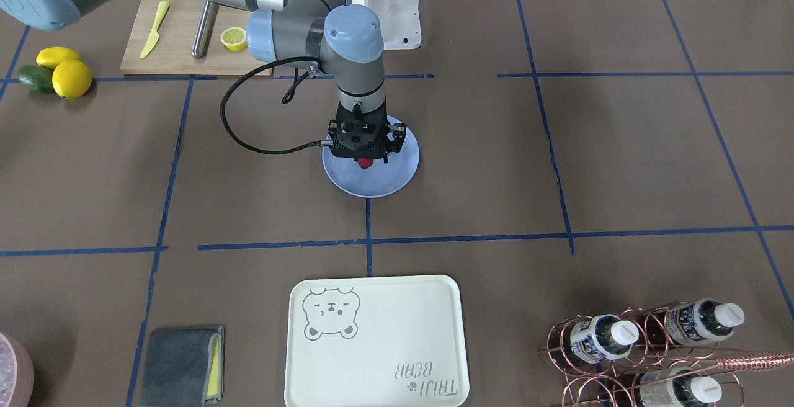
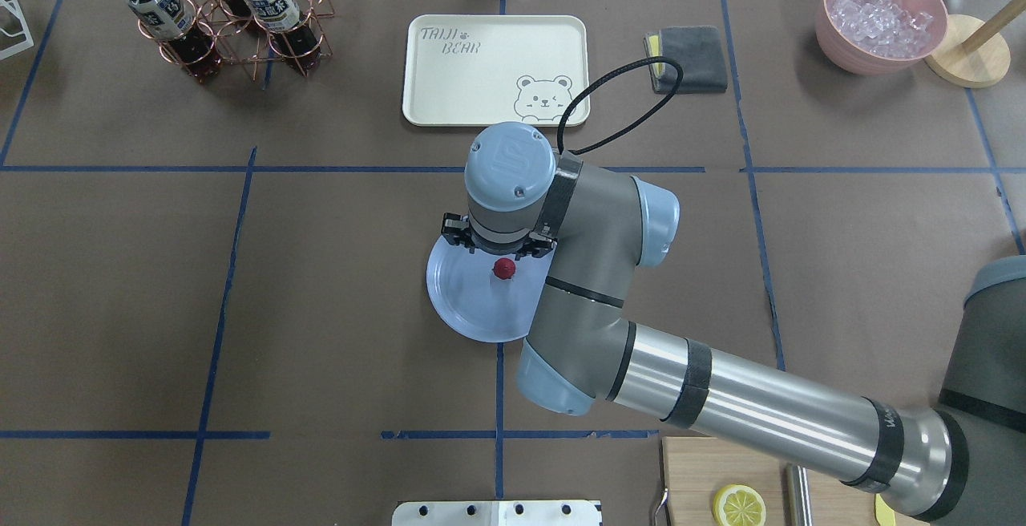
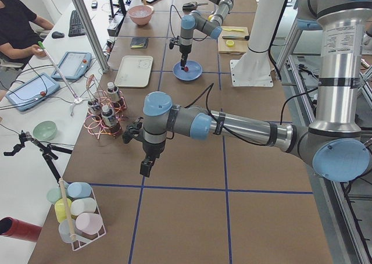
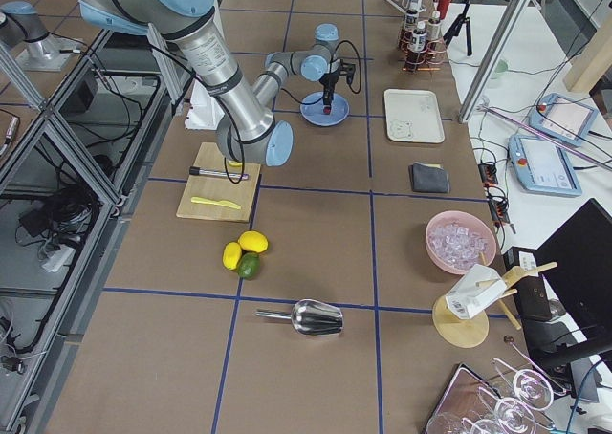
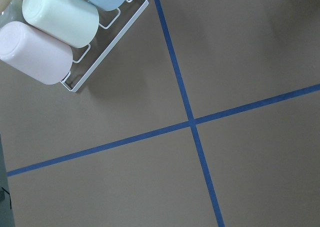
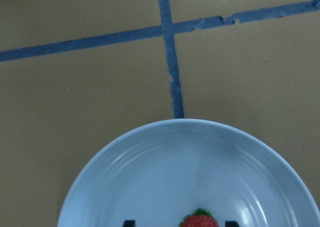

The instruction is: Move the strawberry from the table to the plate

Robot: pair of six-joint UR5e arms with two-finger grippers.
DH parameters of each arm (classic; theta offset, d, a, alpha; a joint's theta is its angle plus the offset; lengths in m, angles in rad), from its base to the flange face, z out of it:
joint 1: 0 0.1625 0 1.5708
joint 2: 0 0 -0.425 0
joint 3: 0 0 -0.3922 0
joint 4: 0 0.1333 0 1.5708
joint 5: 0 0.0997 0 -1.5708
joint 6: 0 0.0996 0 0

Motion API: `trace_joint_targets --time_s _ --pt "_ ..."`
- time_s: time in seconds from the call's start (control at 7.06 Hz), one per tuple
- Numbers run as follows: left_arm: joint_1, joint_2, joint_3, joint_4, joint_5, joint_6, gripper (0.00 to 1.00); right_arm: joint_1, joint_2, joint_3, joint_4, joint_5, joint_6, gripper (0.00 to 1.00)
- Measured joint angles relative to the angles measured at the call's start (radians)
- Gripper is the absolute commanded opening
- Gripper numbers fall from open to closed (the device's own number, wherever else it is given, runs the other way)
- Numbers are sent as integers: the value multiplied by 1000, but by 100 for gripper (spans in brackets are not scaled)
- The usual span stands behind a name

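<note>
The light-blue plate lies near the middle of the brown table. The small red strawberry rests inside it. My right gripper hangs straight down over the plate, open. In the right wrist view its two dark fingertips stand wider apart than the berry, which sits nearer the right-hand tip. My left gripper shows only in the exterior left view, high over bare table far from the plate. I cannot tell whether it is open or shut.
A cream bear tray lies beyond the plate, beside a grey cloth and a copper bottle rack. A cutting board with a lemon half, whole lemons, a pink ice bowl and racked cups ring the table.
</note>
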Motion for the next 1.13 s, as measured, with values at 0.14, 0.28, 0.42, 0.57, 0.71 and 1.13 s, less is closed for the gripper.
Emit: trace_joint_targets --time_s 0.14,0.28,0.42,0.57,0.71,1.13 --pt "0 -3 2 -1 0 0 100 26 -3 31 -5 20 -1 100" --pt "-1 -8 6 -1 0 0 100 72 -27 94 -28 67 -6 100" --pt "-1 -13 10 -1 1 0 100 133 -88 195 -75 116 -38 100" --pt "-2 -15 12 1 0 0 100 193 -179 317 -133 140 -121 100" --pt "-5 -15 17 2 -3 0 100 255 -281 435 -192 151 -253 100" --pt "-13 -2 27 9 -53 19 100 514 -527 535 -249 284 -732 100"
